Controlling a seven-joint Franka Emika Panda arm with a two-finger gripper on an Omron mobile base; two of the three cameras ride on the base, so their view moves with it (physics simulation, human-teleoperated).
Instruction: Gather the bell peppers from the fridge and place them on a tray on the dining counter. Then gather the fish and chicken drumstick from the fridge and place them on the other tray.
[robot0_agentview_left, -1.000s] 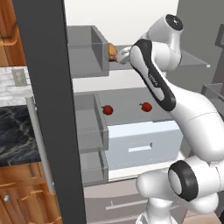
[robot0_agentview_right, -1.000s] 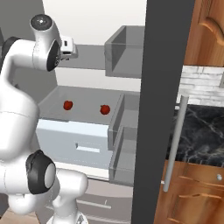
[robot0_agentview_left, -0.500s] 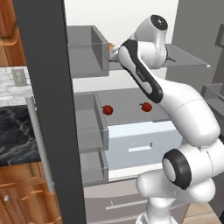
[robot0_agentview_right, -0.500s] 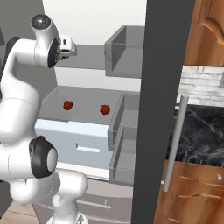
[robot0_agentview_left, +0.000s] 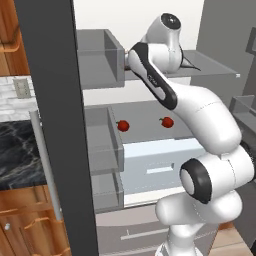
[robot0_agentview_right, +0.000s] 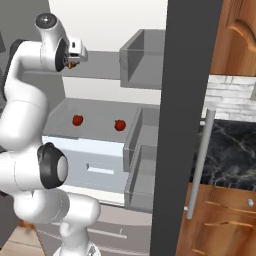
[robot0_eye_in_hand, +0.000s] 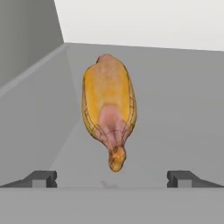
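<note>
Two red bell peppers (robot0_agentview_left: 123, 125) (robot0_agentview_left: 168, 121) sat well apart on the grey middle shelf (robot0_agentview_left: 150, 112) of the open fridge, above the pale blue drawer (robot0_agentview_left: 160, 162); the right base view showed the same pair (robot0_agentview_right: 77, 120) (robot0_agentview_right: 119, 125) on that shelf (robot0_agentview_right: 100, 117). Higher up, the arm reached to the upper shelf (robot0_agentview_left: 210, 70), its gripper (robot0_agentview_right: 74, 56) level with that shelf and pointing into the fridge. From the hand view, the chicken drumstick (robot0_eye_in_hand: 109, 107) lay on the grey floor of the upper shelf (robot0_eye_in_hand: 175, 109), its narrow bone end turned toward the camera and its broad golden end farther in, near the back wall. The two finger tips (robot0_eye_in_hand: 41, 178) stood wide apart, one at each side of the lower edge, with the drumstick centred between them but ahead of them and not touched. A small orange patch beside the gripper in the right base view was probably the same drumstick, though it was too small to be sure. The dark fridge door (robot0_agentview_left: 57, 125) stood open, edge-on, with grey door bins (robot0_agentview_left: 102, 145) facing the shelves.
</note>
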